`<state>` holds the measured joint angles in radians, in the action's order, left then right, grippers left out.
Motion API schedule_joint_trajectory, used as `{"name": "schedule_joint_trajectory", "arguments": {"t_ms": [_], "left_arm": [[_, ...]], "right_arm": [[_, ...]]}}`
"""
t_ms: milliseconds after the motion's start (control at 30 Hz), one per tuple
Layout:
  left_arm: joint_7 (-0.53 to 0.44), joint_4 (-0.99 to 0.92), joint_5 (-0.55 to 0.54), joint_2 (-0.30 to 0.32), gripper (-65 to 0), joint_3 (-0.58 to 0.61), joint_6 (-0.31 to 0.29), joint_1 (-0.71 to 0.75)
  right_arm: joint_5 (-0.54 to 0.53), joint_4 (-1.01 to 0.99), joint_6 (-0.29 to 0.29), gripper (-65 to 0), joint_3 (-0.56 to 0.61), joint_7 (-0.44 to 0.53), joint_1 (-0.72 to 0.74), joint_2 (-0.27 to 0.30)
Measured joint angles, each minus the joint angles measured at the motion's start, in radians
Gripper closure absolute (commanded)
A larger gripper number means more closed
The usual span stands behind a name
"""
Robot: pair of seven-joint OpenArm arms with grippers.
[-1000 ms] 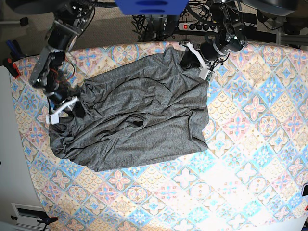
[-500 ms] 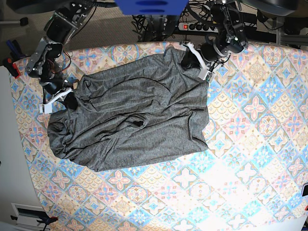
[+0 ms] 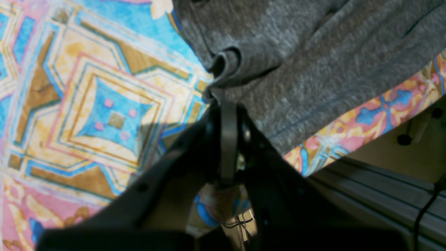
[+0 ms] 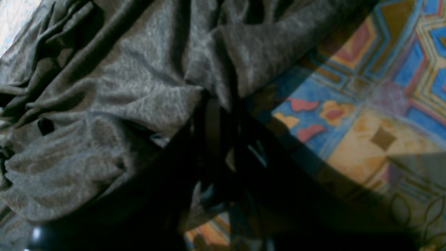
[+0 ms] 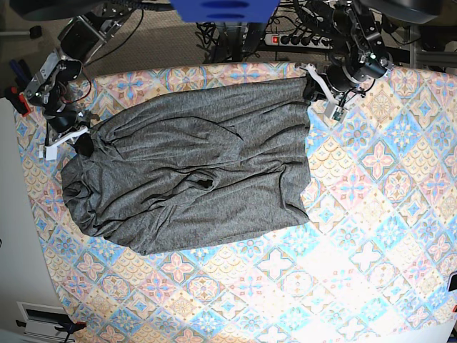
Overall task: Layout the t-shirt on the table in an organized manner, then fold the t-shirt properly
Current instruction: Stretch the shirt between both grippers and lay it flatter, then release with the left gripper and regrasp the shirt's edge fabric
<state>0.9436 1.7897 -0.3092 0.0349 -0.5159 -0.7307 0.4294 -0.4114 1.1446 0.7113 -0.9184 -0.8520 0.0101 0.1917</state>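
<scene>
The large dark heather-grey knit t-shirt (image 5: 193, 179) is seen spread but rumpled across the upper left and centre of the base view, on the table covered with a pastel blue, pink and cream tile-patterned cloth (image 5: 371, 214). Its far edge lies close to the table's top edge.

The left gripper (image 5: 320, 87), at the upper right of that view, is pressed together on a rolled bit of the shirt's edge (image 3: 223, 64), as the left wrist view shows. The right gripper (image 5: 73, 139), at the far left, is likewise pinched onto bunched fabric (image 4: 195, 94).

Several failures are judged possible. Only a thin fold is held by each gripper, so the cloth could be pulled free under tension. If the corners are drawn unevenly, the creases in the middle could be skewed rather than flattened. Fabric could also be dragged past the table's upper edge.
</scene>
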Motion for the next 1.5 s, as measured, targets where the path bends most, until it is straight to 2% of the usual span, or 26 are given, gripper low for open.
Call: {"name": "schedule_joint_trajectory", "arguments": {"t_ms": [167,300,400,533,700,833,1000,1067,1200,1333,1433,1500], "left_arm": [[0.09,0.146,0.088,0.005,0.0,-0.007,0.031,0.049],[0.193,0.254,0.06,-0.005,0.0,-0.008,0.027,0.058],[0.193,0.272,0.021,-0.006,0.0,-0.006,0.028,0.039],[0.24,0.269,0.029,-0.007,0.0,-0.006,0.027,0.028],[0.273,0.269,0.026,-0.009,0.0,-0.004,0.027,-0.001],[0.281,0.273,0.048,-0.005,0.0,-0.005,0.031,-0.023],[0.396,0.273,0.051,-0.01,0.0,0.08,0.031,-0.113],[0.436,0.273,0.097,-0.01,0.0,0.103,0.031,-0.158],[0.46,0.274,0.147,-0.006,0.0,0.166,0.031,-0.176],[0.459,0.274,0.148,-0.007,0.0,0.249,0.031,-0.173],[0.449,0.279,0.134,-0.019,-17.0,0.254,0.031,-0.148],[0.454,0.288,0.129,-0.041,-24.1,0.24,0.031,-0.107]], "right_arm": [[0.0,0.003,0.003,0.0,-0.014,-0.004,-0.002,-0.001],[-0.006,0.003,0.009,0.0,-0.064,-0.014,-0.009,-0.009],[0.004,0.027,0.0,0.0,-0.067,-0.015,-0.027,-0.004],[0.027,0.108,-0.004,0.0,-0.066,-0.039,-0.057,-0.012],[0.089,0.203,-0.008,0.0,-0.065,-0.042,-0.075,-0.011],[0.207,0.253,-0.02,0.0,-0.067,-0.046,-0.083,-0.011],[0.26,0.269,-0.019,0.0,-0.066,-0.038,-0.078,-0.019],[0.26,0.269,-0.019,0.0,-0.066,-0.038,-0.08,-0.032],[0.26,0.269,-0.019,0.0,-0.065,-0.042,-0.081,-0.031],[0.262,0.267,-0.019,0.0,-0.065,-0.041,-0.08,-0.031],[0.263,0.266,-0.019,0.0,-0.064,-0.041,-0.08,-0.031],[0.264,0.266,-0.019,0.0,-0.064,-0.042,-0.08,-0.031]]}}
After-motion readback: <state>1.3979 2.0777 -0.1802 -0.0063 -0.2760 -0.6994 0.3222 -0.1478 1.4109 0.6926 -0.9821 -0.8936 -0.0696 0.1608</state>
